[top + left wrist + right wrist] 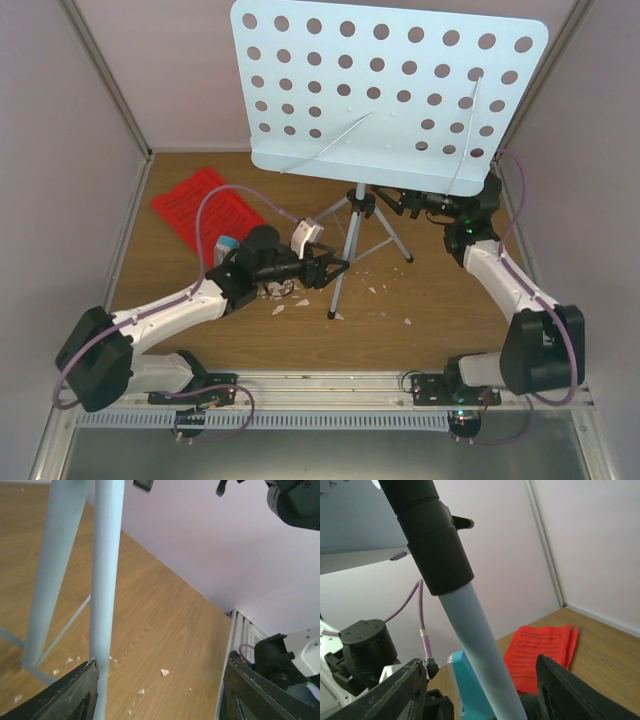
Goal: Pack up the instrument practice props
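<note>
Wooden table (450, 290), pale walls. Music stand (390, 85) likely light, stiff, top-heavy; best hold is pole (475, 625). Left gripper (161, 662) apart beside tripod leg (106, 580); right gripper (481, 662) apart, straddling pole.

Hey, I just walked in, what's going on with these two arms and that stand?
The robot is working on the pale-blue music stand with the hole-punched plate, which stands upright on the wooden table. The left gripper is open with one tripod leg between its fingers. The right gripper is open astride the stand's centre post, below a black collar. The red folded cloth and small blue box lie on the table.
</note>
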`<state>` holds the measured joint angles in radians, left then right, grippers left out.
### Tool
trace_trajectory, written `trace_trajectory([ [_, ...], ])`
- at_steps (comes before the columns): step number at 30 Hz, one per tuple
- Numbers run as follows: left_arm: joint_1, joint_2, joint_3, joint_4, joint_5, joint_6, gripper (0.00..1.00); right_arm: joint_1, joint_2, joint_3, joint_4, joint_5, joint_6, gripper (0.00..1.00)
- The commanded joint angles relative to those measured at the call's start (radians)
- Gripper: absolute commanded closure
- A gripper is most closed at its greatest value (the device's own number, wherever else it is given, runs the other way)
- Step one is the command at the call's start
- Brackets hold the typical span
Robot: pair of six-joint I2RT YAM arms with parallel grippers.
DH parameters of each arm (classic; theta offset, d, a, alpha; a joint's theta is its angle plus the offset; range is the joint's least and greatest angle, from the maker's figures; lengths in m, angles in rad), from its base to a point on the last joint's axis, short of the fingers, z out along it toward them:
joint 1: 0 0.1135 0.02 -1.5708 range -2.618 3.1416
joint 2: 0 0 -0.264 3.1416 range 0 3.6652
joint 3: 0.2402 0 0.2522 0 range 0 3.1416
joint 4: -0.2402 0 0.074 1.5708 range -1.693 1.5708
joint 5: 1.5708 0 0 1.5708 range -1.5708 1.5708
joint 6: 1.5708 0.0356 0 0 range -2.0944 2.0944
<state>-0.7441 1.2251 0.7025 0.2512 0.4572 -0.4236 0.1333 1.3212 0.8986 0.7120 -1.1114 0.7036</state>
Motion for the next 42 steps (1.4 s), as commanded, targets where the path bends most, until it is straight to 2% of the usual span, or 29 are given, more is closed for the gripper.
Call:
trace_trajectory([
  [1, 0.010, 0.055, 0.086, 0.067, -0.002, 0.089, 0.32, 0.044, 0.073, 0.094, 0.108, -0.092, -0.031, 0.42],
  [6, 0.010, 0.100, 0.105, 0.084, -0.047, 0.138, 0.37, 0.062, 0.130, 0.136, 0.141, -0.111, -0.048, 0.49],
  [11, 0.011, 0.122, 0.104, 0.111, -0.095, 0.169, 0.42, 0.071, 0.177, 0.164, 0.190, -0.139, -0.030, 0.62],
  [14, 0.011, 0.156, 0.127, 0.110, -0.105, 0.174, 0.43, 0.074, 0.193, 0.173, 0.222, -0.151, -0.015, 0.65],
  [17, 0.012, 0.185, 0.149, 0.098, -0.122, 0.169, 0.49, 0.076, 0.197, 0.177, 0.243, -0.153, -0.007, 0.69],
  [22, 0.016, 0.207, 0.169, 0.101, -0.127, 0.197, 0.62, 0.078, 0.195, 0.174, 0.269, -0.165, 0.000, 0.85],
  [27, 0.025, 0.236, 0.185, 0.088, -0.136, 0.223, 0.68, 0.078, 0.176, 0.154, 0.279, -0.165, -0.007, 0.99],
  [29, 0.025, 0.248, 0.189, 0.088, -0.134, 0.232, 0.70, 0.079, 0.169, 0.142, 0.277, -0.163, -0.012, 0.99],
  [31, 0.025, 0.259, 0.195, 0.089, -0.126, 0.243, 0.83, 0.080, 0.166, 0.127, 0.279, -0.160, -0.014, 0.99],
  [36, 0.026, 0.283, 0.199, 0.102, -0.130, 0.257, 1.00, 0.085, 0.149, 0.089, 0.281, -0.153, -0.013, 1.00],
  [42, 0.026, 0.244, 0.158, 0.219, -0.113, 0.275, 1.00, 0.117, 0.083, 0.022, 0.264, -0.084, 0.015, 1.00],
])
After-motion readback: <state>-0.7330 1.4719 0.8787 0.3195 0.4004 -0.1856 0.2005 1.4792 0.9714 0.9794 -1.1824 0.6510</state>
